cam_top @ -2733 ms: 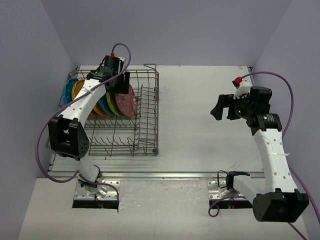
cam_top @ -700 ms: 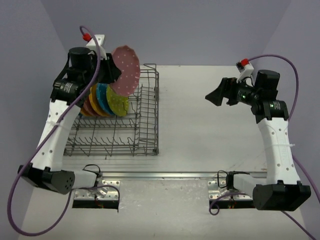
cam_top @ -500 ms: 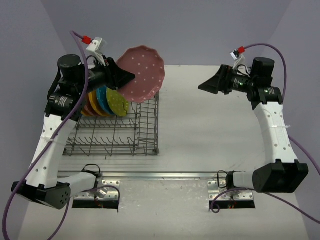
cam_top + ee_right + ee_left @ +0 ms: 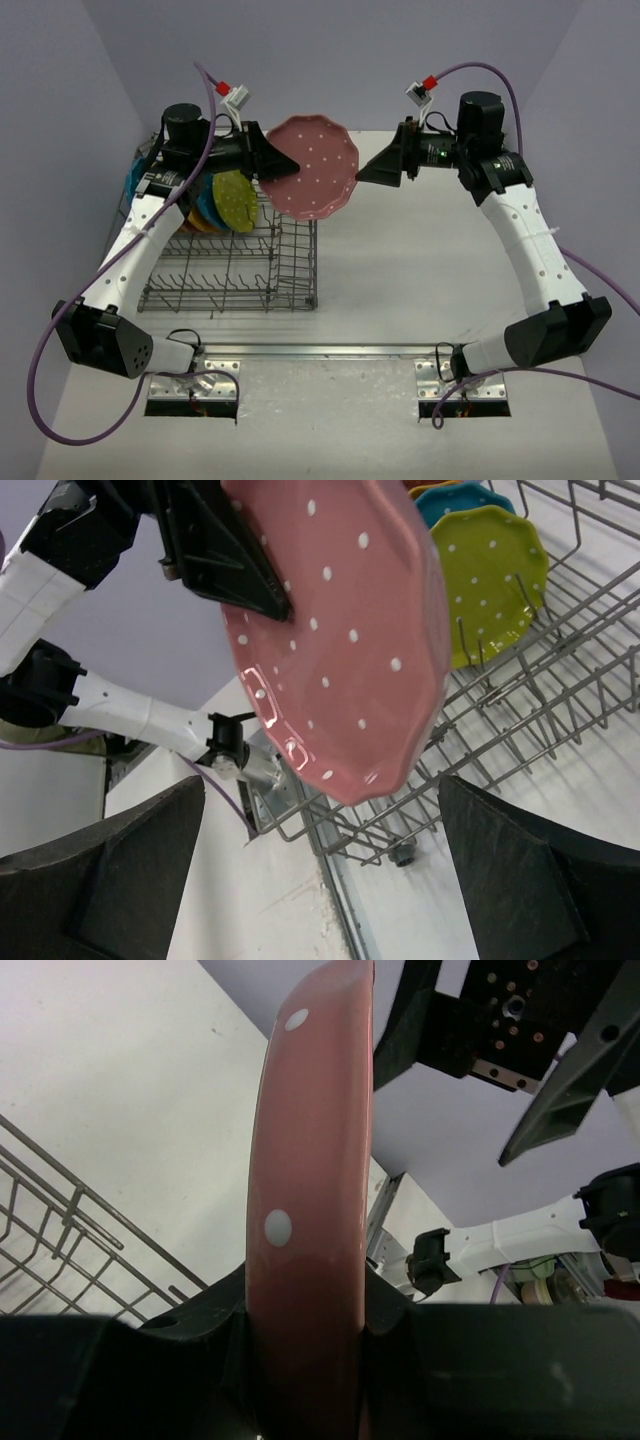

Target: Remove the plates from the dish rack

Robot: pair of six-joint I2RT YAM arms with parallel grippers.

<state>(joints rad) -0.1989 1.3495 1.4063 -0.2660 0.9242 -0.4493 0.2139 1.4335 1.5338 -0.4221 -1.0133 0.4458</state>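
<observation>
My left gripper (image 4: 276, 160) is shut on the rim of a pink-red dotted plate (image 4: 317, 168) and holds it in the air over the dish rack's (image 4: 240, 272) back right corner. The left wrist view shows that plate (image 4: 310, 1190) edge-on, pinched between the fingers (image 4: 220, 1325). My right gripper (image 4: 372, 172) is open just right of the plate's rim. In the right wrist view the plate (image 4: 340, 630) hangs between and just ahead of the wide-apart fingers (image 4: 110, 870), not touching them. A lime plate (image 4: 235, 200), a blue one (image 4: 208, 207) and others stand in the rack.
The grey wire rack (image 4: 560, 680) fills the table's left half, its near rows of tines bare. White tabletop (image 4: 420, 270) lies to its right. Purple cables loop off both arms. A metal rail (image 4: 330, 350) runs along the near table edge.
The left arm has lifted the pink plate out of the rack and swung it right. The right arm has reached left and up to the plate's rim, still open.
</observation>
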